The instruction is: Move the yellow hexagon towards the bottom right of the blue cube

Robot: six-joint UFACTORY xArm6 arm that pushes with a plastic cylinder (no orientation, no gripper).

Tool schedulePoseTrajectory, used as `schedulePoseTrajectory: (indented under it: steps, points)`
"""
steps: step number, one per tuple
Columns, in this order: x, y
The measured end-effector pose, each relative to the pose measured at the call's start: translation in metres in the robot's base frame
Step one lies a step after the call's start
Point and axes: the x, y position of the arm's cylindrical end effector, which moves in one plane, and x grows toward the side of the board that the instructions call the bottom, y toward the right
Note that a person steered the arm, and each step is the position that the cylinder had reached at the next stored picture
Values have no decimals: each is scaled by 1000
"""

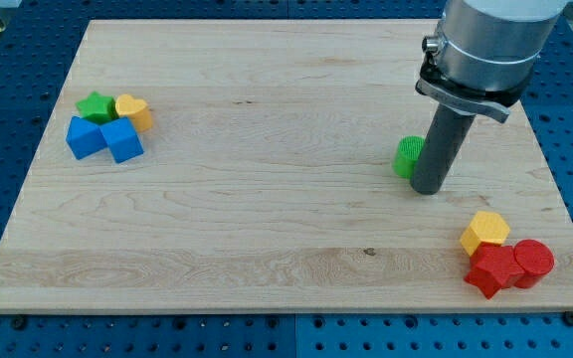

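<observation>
The yellow hexagon lies near the view's bottom right, touching a red star-shaped block and next to a red cylinder. Two blue blocks sit at the view's left: a blue cube and another blue block beside it. My tip rests on the board just right of a green block, which it partly hides. The tip is above and left of the yellow hexagon, apart from it.
A green star and a yellow heart-shaped block sit above the blue blocks at the left. The wooden board lies on a blue perforated table. The arm's grey body hangs over the board's top right.
</observation>
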Motion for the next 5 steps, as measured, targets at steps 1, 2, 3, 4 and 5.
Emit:
schedulePoseTrajectory:
  steps: [1, 2, 3, 4, 5]
  points:
    - [32, 48]
    - [43, 93]
    - [47, 108]
    - [63, 99]
    - [67, 99]
